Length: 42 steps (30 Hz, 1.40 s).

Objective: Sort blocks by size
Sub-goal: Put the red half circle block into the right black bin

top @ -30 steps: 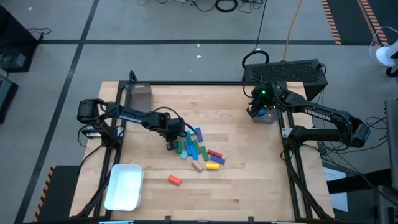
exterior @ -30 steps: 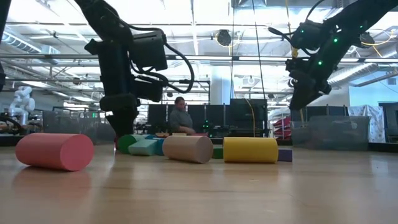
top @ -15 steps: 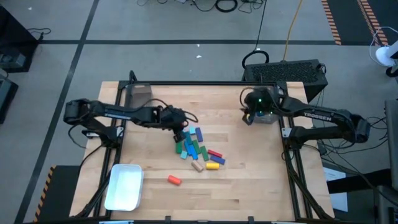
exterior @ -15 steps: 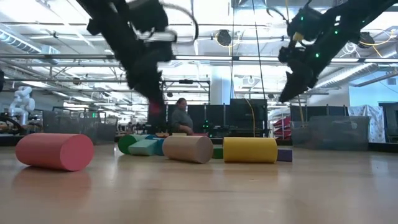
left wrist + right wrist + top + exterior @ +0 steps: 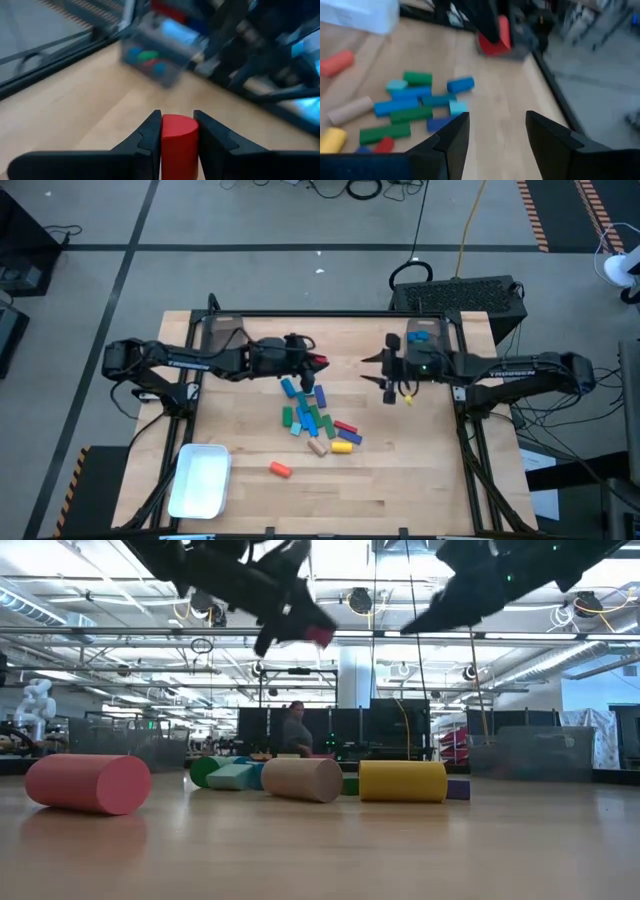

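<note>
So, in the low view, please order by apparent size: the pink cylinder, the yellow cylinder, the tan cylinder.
1. Pink cylinder, though it lies nearest the camera, so that is unsure.
2 and 3. Yellow cylinder and tan cylinder look alike.

The table (image 5: 400, 480) is pale wood with a visible grain in long planks, smooth and faintly shiny where the lights reflect in the low view. The blocks (image 5: 312, 418) look like painted wood or foam with a matt, even finish; the red cylinder (image 5: 178, 137) held between the left gripper (image 5: 176, 131) fingers has a flat, unshiny face. The fingers (image 5: 148, 137) are dark matt plastic. The bin (image 5: 427, 340) at the far right has clear walls, probably plastic, though the wrist view is blurred. The tray (image 5: 200, 480) at the near left is white, smooth and slightly glossy.
</note>
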Available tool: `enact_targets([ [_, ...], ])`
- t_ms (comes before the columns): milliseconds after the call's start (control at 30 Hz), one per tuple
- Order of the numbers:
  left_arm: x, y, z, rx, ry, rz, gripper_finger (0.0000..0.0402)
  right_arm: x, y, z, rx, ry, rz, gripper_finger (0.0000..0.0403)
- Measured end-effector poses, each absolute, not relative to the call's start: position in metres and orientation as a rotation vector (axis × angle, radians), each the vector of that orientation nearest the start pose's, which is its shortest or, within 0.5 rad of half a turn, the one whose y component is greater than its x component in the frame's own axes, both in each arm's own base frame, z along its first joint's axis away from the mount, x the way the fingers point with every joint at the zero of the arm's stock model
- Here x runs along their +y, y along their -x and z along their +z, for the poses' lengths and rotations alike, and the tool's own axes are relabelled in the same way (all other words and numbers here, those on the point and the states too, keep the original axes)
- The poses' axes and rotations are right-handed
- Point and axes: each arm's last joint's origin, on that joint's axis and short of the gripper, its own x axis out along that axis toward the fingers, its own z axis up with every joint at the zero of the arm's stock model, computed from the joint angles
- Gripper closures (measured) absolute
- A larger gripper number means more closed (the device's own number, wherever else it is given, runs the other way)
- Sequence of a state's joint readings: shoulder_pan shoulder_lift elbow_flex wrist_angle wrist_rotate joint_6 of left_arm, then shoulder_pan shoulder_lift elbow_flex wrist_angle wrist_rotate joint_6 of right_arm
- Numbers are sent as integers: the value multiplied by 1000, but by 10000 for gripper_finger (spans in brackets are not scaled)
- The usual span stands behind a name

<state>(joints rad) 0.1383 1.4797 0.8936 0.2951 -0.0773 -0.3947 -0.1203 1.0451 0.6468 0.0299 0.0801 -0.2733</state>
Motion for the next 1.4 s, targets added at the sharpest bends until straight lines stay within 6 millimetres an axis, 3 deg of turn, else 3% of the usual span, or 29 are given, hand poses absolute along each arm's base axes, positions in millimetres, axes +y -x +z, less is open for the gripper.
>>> enact_targets([
  [333,46,-328,274,11,485,176,309,-21,-236,274,201,444,-189,220],
  [867,46,-328,281,-60,490,160,305,-27,-278,255,92,669,-317,220],
  [1067,46,-328,281,-59,485,160,304,-25,-284,252,33,708,-254,220],
  [1400,47,-328,282,-65,479,158,304,-31,-288,250,4,745,-266,153],
])
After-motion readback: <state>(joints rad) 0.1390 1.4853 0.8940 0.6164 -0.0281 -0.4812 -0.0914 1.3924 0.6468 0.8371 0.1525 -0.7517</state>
